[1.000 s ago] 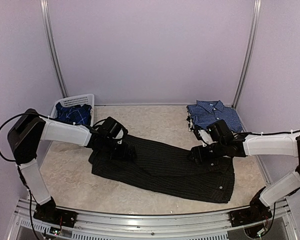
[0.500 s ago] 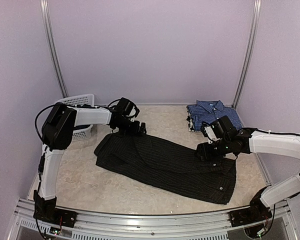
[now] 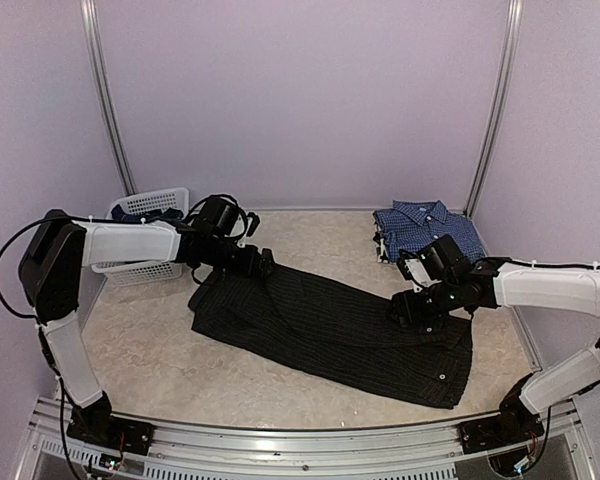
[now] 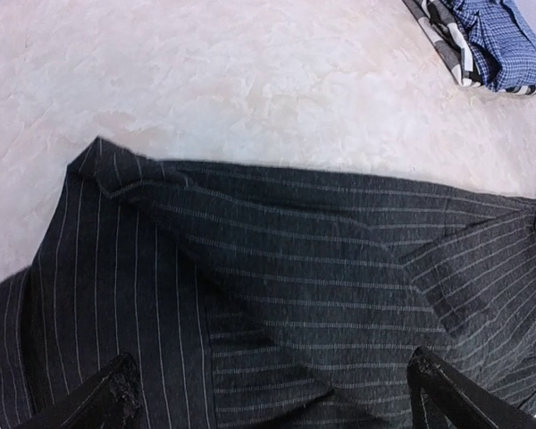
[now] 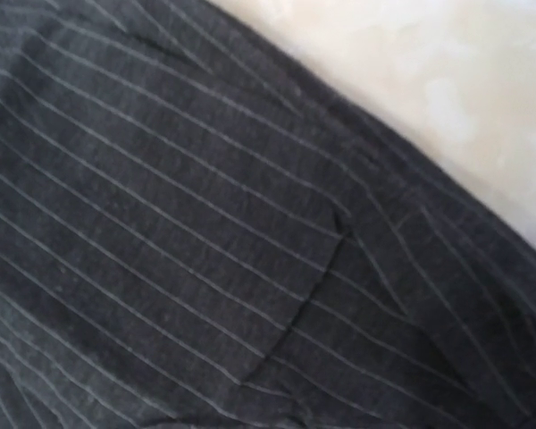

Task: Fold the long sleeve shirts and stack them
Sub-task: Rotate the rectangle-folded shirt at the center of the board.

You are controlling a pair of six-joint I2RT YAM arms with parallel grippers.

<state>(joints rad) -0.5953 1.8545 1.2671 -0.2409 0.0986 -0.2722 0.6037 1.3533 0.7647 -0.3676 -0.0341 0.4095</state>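
Left gripper jaws spread wide, empty, over far-left edge of pinstriped black shirt; shifted up and toward the back wall. Right gripper unmoved on shirt; jaws part open, not pinching cloth.

A: A plain lilac back wall is seen, flanked by a left wall and a right wall in the same shade.

B: Two metal posts are fixed at the rear corners: the left upright and the right upright.

A: Below, a tabletop in mottled beige stone pattern is lit softly and evenly.

B: And its near side is edged by a ribbed aluminium rail.
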